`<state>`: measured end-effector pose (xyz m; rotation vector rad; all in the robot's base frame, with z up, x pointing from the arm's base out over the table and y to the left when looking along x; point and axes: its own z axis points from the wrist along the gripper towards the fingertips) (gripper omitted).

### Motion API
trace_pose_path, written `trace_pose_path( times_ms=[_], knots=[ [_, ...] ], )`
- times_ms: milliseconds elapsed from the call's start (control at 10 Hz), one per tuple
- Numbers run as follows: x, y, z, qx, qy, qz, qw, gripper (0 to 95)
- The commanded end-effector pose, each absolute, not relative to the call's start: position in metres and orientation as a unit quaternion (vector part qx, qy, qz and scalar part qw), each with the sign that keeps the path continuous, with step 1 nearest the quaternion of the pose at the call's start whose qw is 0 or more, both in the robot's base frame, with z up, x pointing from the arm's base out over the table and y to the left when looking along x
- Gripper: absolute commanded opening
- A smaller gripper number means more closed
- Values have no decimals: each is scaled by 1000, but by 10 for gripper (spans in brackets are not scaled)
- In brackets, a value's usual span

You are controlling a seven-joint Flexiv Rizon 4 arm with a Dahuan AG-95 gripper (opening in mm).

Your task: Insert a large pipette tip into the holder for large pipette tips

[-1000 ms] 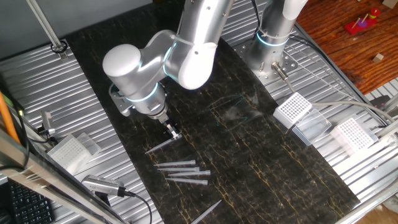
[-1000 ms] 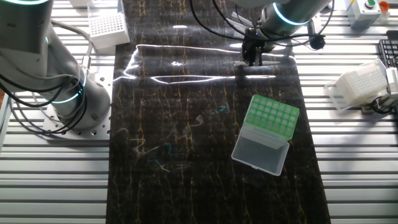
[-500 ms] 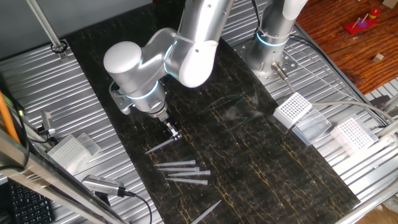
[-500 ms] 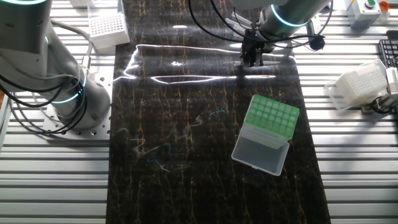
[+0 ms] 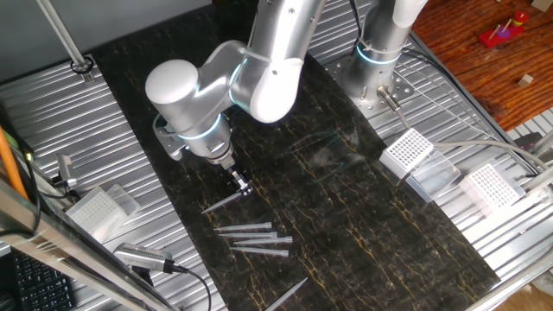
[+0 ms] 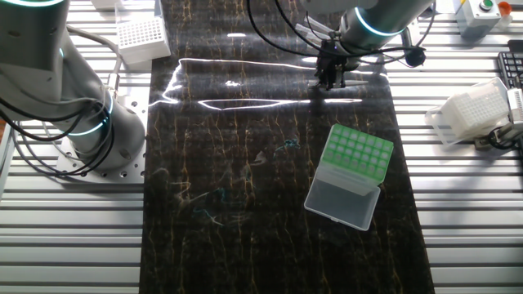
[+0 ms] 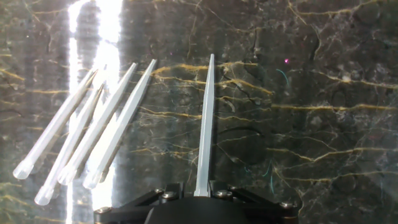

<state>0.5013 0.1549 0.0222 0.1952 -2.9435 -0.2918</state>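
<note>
My gripper point(image 5: 239, 183) stands low over the dark mat, shut on the wide end of a large pipette tip point(image 5: 219, 203). In the hand view the tip point(image 7: 205, 134) runs straight out from between the jaws point(image 7: 204, 186), point away from me, close over the mat. The holder for large pipette tips point(image 6: 358, 153) shows only in the other fixed view: a green perforated rack with its pale lid point(image 6: 339, 200) open towards the near edge. There my gripper point(image 6: 331, 77) is far behind it, towards the mat's right edge.
Several more loose tips point(image 5: 256, 235) lie on the mat beside the held one, at the left in the hand view point(image 7: 93, 140); one lies apart point(image 5: 289, 294). White racks point(image 5: 406, 151) point(image 5: 491, 186) point(image 5: 95, 210) stand on the ribbed table. A second arm's base point(image 6: 90, 122) stands at the left.
The arm's elbow has shifted very slightly. The gripper and the tip stay at almost the same spot.
</note>
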Motion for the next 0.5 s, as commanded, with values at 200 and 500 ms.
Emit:
trace_pose_path(
  times_ms=[200, 500],
  knots=[
    [500, 153, 22, 64, -990, -92, 89, 190],
    [495, 149, 16, 65, -990, -90, 90, 0]
  ],
)
